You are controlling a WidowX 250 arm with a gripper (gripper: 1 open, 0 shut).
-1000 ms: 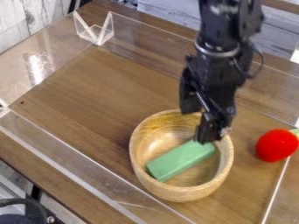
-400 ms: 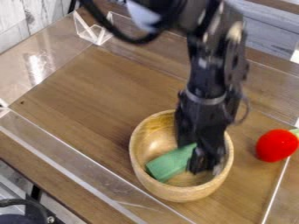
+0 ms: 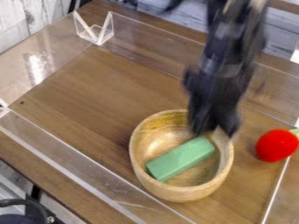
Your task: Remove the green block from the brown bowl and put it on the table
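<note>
1. Since the frame before this one, we see that the arm has lifted and shifted toward the table's far right side; then it was pressed low into the bowl over the block's right end, and now it stands higher above the bowl's far rim.
2. The green block (image 3: 181,158) has settled back to lie flat and long across the bowl's floor, much as it lay a second ago, after looking bunched and tipped under the fingers in between.
3. In the single camera view, the brown bowl (image 3: 156,136) sits on the table (image 3: 105,87) near its front right corner, just in from the clear acrylic wall along the front edge.
4. The block rests inside the bowl, slanting from the near left up to the far right, its right end close under the fingertips.
5. The gripper (image 3: 215,129) points down over the bowl's far right rim; it is motion-blurred, but we read its fingers as drawn together, seemingly with nothing between them.
6. A red round object (image 3: 277,144) lies on the table just right of the bowl, near the right edge.
</note>
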